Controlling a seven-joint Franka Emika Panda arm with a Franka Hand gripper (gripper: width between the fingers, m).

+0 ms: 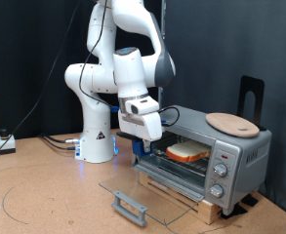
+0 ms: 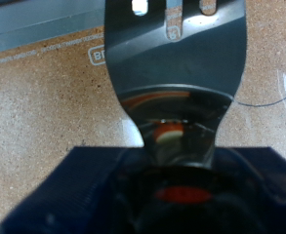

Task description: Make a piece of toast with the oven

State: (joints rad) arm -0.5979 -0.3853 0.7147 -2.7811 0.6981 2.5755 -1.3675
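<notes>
The silver-grey oven (image 1: 242, 146) stands at the exterior view's right with its glass door (image 1: 157, 190) folded down flat and the door handle (image 1: 131, 206) towards the exterior view's bottom. The piece of toast (image 1: 186, 151) lies on the wire rack inside. My gripper (image 1: 146, 146) hangs just outside the oven's open mouth, at its corner on the exterior view's left, close to the toast but apart from it. In the wrist view a dark blue part (image 2: 74, 190) and a grey slotted piece (image 2: 177, 58) fill the picture over the brown table; the toast is hidden there.
A round tan wooden plate (image 1: 230, 123) lies on top of the oven, with a black stand (image 1: 252, 96) behind it. The oven has two knobs (image 1: 219, 176) and sits on a wooden board (image 1: 209, 209). The robot base (image 1: 97, 141) and cables (image 1: 60, 142) are at the left.
</notes>
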